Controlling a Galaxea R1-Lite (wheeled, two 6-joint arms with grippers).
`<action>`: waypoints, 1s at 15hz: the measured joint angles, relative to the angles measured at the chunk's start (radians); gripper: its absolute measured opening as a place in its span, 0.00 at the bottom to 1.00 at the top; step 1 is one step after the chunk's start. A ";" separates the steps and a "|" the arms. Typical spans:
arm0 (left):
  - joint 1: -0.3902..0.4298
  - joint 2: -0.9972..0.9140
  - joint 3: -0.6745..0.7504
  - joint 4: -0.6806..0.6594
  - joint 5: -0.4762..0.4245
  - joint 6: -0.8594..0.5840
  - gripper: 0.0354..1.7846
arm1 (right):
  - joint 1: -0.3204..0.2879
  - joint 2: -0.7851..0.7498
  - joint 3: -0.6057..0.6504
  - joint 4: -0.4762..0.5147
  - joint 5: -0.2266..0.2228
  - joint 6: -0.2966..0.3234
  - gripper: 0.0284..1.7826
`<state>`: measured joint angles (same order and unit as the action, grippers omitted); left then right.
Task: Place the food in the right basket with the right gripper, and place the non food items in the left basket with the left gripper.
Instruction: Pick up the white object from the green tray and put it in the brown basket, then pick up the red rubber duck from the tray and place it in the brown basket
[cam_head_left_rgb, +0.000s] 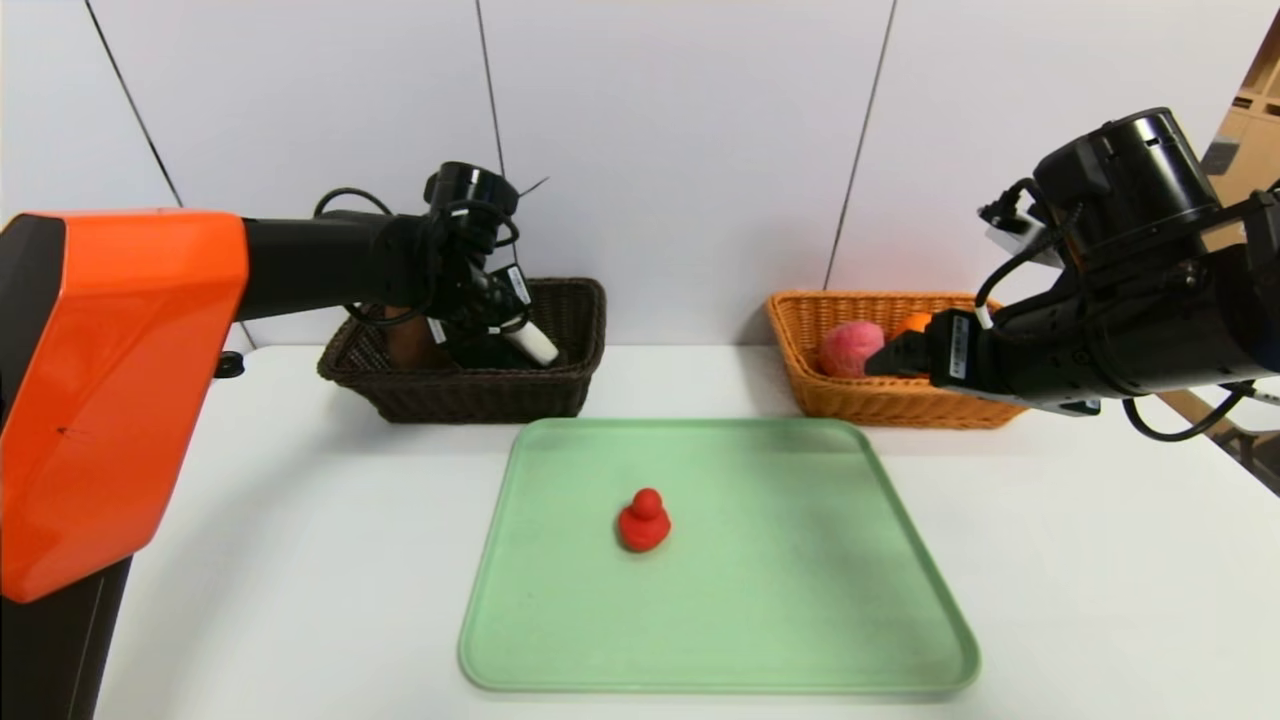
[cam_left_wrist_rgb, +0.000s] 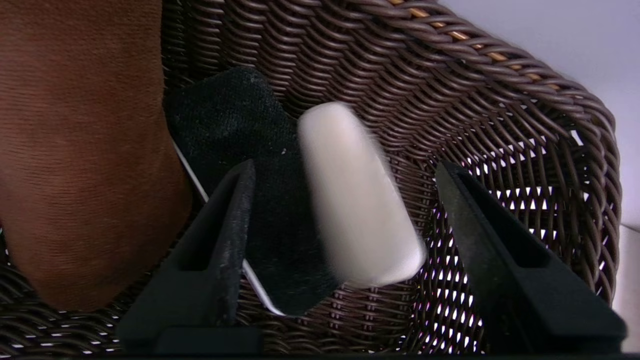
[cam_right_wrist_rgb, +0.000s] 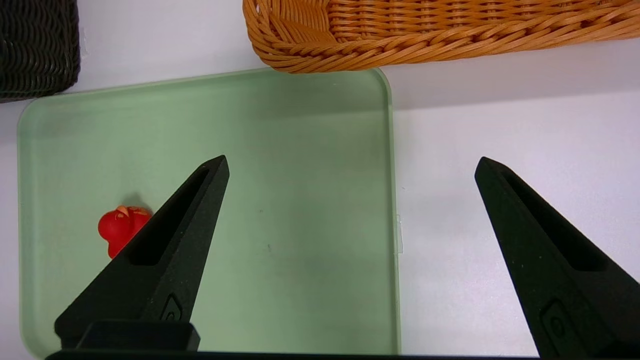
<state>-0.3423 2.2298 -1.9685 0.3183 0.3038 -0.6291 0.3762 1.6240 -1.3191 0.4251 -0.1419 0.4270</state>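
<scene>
A red toy duck (cam_head_left_rgb: 643, 520) sits alone on the green tray (cam_head_left_rgb: 800, 600); it also shows in the right wrist view (cam_right_wrist_rgb: 120, 230). My left gripper (cam_head_left_rgb: 500, 330) is over the dark brown left basket (cam_head_left_rgb: 480, 395), open (cam_left_wrist_rgb: 345, 167). A white oblong item (cam_left_wrist_rgb: 357, 200) is blurred between its fingers and touches neither; it also shows in the head view (cam_head_left_rgb: 532, 345). My right gripper (cam_head_left_rgb: 885, 360) is open and empty (cam_right_wrist_rgb: 352, 160), hovering at the front of the orange right basket (cam_head_left_rgb: 880, 405), above the tray's right edge.
The left basket holds a brown item (cam_left_wrist_rgb: 75, 150) and a flat black item (cam_left_wrist_rgb: 235, 120). The right basket holds a pink food (cam_head_left_rgb: 850, 348) and an orange one (cam_head_left_rgb: 912, 323). White table (cam_head_left_rgb: 300, 560) surrounds the tray; a wall stands behind the baskets.
</scene>
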 joint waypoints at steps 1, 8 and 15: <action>0.000 -0.002 0.000 -0.001 0.000 0.005 0.75 | -0.001 0.001 0.000 -0.010 0.001 0.000 0.95; -0.104 -0.184 0.005 0.151 -0.003 0.035 0.87 | -0.034 0.008 -0.002 -0.032 0.005 -0.029 0.95; -0.442 -0.353 0.068 0.453 -0.073 -0.082 0.92 | -0.124 0.008 0.002 -0.032 0.009 -0.173 0.95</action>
<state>-0.7840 1.8766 -1.9006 0.7715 0.2309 -0.7115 0.2526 1.6321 -1.3170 0.3930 -0.1328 0.2540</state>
